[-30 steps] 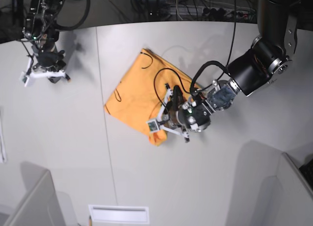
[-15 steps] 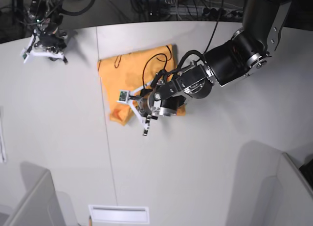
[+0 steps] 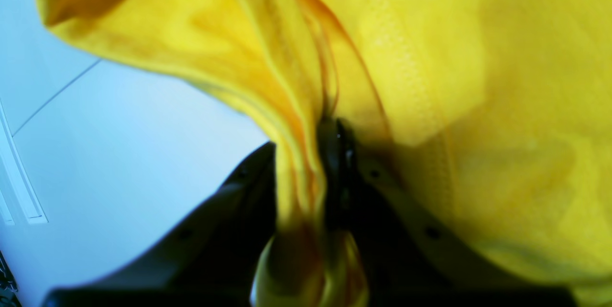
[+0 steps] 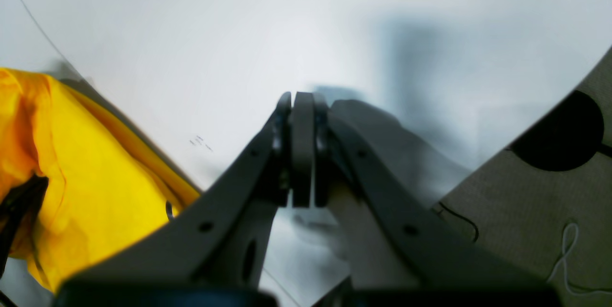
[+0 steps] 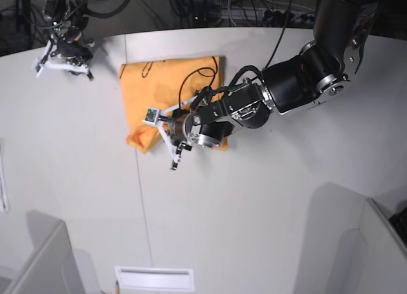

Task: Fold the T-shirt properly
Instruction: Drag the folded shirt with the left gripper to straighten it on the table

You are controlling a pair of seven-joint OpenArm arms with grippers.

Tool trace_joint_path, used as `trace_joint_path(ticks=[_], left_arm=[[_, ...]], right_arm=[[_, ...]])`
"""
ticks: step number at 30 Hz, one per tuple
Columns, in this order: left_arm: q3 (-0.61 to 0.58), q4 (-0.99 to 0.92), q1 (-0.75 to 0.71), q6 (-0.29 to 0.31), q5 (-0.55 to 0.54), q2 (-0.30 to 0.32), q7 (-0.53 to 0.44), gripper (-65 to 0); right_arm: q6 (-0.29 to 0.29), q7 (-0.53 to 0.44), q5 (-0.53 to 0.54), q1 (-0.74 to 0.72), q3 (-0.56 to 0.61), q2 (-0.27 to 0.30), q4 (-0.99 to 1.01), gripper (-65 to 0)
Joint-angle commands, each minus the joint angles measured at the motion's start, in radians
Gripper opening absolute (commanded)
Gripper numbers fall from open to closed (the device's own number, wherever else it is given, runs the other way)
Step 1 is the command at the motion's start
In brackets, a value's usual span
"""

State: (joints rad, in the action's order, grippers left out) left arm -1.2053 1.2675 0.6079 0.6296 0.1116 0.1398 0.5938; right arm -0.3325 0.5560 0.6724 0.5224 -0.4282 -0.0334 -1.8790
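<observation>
The left pincer (image 5: 166, 136) is clamped on a bunched hem of the soft, thin orange-yellow cotton T-shirt (image 5: 168, 90), which lies on the white table (image 5: 267, 198) behind it. It is light and limp; better grip doubled edges. The right pincer (image 4: 302, 149) is closed, empty.

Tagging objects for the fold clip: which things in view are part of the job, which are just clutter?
Job:
- T-shirt, partly folded
- left gripper, shut on a bunched fold of it
- right gripper, shut, empty, off the shirt

Clutter:
- white table
- cables behind it
</observation>
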Motion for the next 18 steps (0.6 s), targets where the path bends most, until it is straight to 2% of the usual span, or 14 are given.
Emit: trace_joint_path(ticks=[1,6,10,18], left_arm=[[0.005,0.008,0.022,0.006,-0.006,-0.006,-0.007,-65.0],[-0.003,0.008,0.022,0.006,-0.006,-0.006,-0.01,-65.0],[-0.005,0.005,0.045,0.006,-0.006,-0.006,-0.056,-65.0],[0.002,-0.09,0.059,0.006,-0.008,-0.032,-0.058,-65.0]], right_arm=[[0.005,-0.018,0.002,0.0,-0.002,0.007,-0.02,-65.0],[0.005,-0.018,0.002,0.0,-0.004,0.007,-0.02,-65.0],[0.005,-0.018,0.002,-0.002,-0.002,0.007,-0.02,-65.0],[0.005,-0.018,0.002,-0.003,-0.004,-0.012,-0.02,-65.0]])
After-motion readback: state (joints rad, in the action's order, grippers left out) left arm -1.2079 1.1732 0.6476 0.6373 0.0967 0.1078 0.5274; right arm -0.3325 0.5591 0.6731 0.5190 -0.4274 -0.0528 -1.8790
